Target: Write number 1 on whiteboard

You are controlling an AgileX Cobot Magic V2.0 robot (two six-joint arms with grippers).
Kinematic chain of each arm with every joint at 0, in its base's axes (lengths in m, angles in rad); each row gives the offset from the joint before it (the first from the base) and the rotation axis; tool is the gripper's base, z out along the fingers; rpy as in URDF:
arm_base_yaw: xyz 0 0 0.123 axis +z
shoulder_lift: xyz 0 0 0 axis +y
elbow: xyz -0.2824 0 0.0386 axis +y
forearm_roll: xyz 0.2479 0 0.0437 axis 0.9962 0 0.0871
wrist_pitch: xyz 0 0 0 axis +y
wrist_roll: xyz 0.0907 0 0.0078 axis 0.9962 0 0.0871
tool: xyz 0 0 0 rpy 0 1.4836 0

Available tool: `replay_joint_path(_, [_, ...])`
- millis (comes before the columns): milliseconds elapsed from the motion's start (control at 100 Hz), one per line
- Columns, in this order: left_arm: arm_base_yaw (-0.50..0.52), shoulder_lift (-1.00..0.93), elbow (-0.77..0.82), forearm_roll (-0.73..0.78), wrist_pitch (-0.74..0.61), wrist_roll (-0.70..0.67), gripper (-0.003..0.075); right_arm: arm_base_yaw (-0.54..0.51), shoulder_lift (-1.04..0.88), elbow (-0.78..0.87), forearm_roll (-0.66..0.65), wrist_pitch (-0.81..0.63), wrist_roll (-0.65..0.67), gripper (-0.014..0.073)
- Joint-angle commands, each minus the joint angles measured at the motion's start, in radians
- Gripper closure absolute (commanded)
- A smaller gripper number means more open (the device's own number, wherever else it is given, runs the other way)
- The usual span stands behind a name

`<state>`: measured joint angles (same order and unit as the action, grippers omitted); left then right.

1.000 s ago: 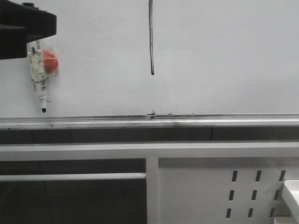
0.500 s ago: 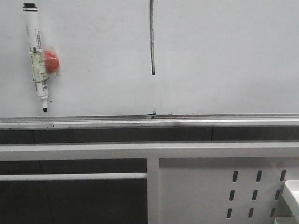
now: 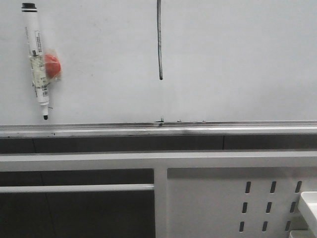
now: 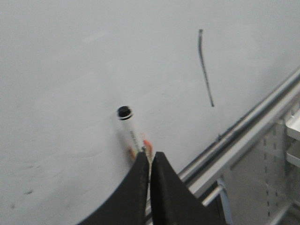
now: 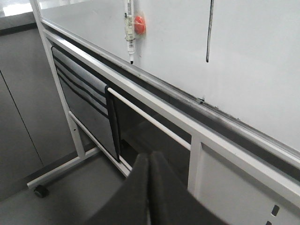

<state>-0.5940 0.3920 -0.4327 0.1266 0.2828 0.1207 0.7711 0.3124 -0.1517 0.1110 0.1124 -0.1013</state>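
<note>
The whiteboard (image 3: 237,59) fills the upper front view. The number 1 (image 3: 159,39) is a thin dark vertical stroke on it, running from the top edge down; it also shows as the stroke (image 4: 205,68) and the stroke (image 5: 209,30) in the wrist views. A white marker pen (image 3: 37,59) with a red ball (image 3: 53,66) clings to the board at far left, tip down. My left gripper (image 4: 150,157) is shut and empty, a short way off the marker (image 4: 131,133). Low down by the stand, my right gripper (image 5: 149,157) is shut too. Neither gripper shows in the front view.
A silvery metal rail (image 3: 198,128) runs along the board's lower edge, with small dark smudges (image 3: 160,120) near it. Below are the white stand frame (image 3: 161,198) and a slotted white panel (image 3: 223,203). A white object's corner (image 3: 309,206) sits at bottom right.
My left gripper, which covered the marker's top a second ago, has pulled back out of the front view. The marker stays on the board, whole length visible. The stroke is unchanged.
</note>
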Motion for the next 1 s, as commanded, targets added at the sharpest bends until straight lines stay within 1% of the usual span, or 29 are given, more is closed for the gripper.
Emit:
replay_joint_path(0, [0.073, 0.001, -0.017, 0.052, -0.083, -0.121, 0.074, -0.001, 0.003, -0.026, -0.002, -0.084, 0.0, 0.0652])
replay_joint_path(80, [0.145, 0.003, 0.021, 0.056, -0.126, -0.155, 0.074, -0.001, 0.003, -0.026, -0.002, -0.084, 0.0, 0.0652])
replay_joint_path(210, [0.271, 0.001, 0.101, 0.036, -0.252, -0.221, 0.074, -0.001, 0.003, -0.026, -0.002, -0.084, 0.0, 0.0652])
replay_joint_path(290, [0.347, 0.001, 0.17, -0.052, -0.354, -0.249, 0.074, -0.001, 0.003, -0.026, -0.002, -0.084, 0.0, 0.0652])
replay_joint_path(350, [0.405, 0.001, 0.233, -0.134, -0.476, -0.255, 0.074, -0.001, 0.003, -0.026, -0.002, -0.084, 0.0, 0.0652])
replay_joint_path(400, [0.423, -0.007, 0.286, -0.185, -0.57, -0.255, 0.074, -0.001, 0.003, -0.026, -0.002, -0.084, 0.0, 0.0652])
replay_joint_path(460, [0.444, -0.025, 0.346, -0.207, -0.672, -0.255, 0.074, -0.001, 0.003, -0.026, -0.002, -0.084, 0.0, 0.0652])
replay_joint_path(550, [0.462, -0.061, 0.416, -0.226, -0.75, -0.259, 0.074, -0.001, 0.003, -0.026, -0.002, -0.084, 0.0, 0.0652])
replay_joint_path(660, [0.476, -0.133, 0.473, -0.228, -0.7, -0.259, 0.074, -0.001, 0.003, -0.026, -0.002, -0.084, 0.0, 0.0652])
replay_joint_path(680, [0.482, -0.15, 0.474, -0.228, -0.672, -0.259, 0.074, -0.001, 0.003, -0.026, -0.002, -0.084, 0.0, 0.0652])
replay_joint_path(690, [0.484, -0.156, 0.474, -0.228, -0.632, -0.259, 0.074, -0.001, 0.003, -0.026, -0.002, -0.084, 0.0, 0.0652])
replay_joint_path(720, [0.495, -0.181, 0.471, -0.226, -0.57, -0.257, 0.074, -0.001, 0.003, -0.026, -0.002, -0.084, 0.0, 0.0652])
replay_joint_path(820, [0.535, -0.291, 0.471, -0.195, -0.401, -0.253, 0.074, -0.001, 0.003, -0.026, -0.002, -0.084, 0.0, 0.0652])
replay_joint_path(930, [0.564, -0.426, 0.471, -0.084, -0.227, -0.253, 0.074, -0.001, 0.003, -0.026, -0.002, -0.084, 0.0, 0.0652])
replay_joint_path(990, [0.564, -0.409, 0.471, -0.013, -0.218, -0.253, 0.074, -0.001, 0.003, -0.026, -0.002, -0.082, 0.0, 0.0652])
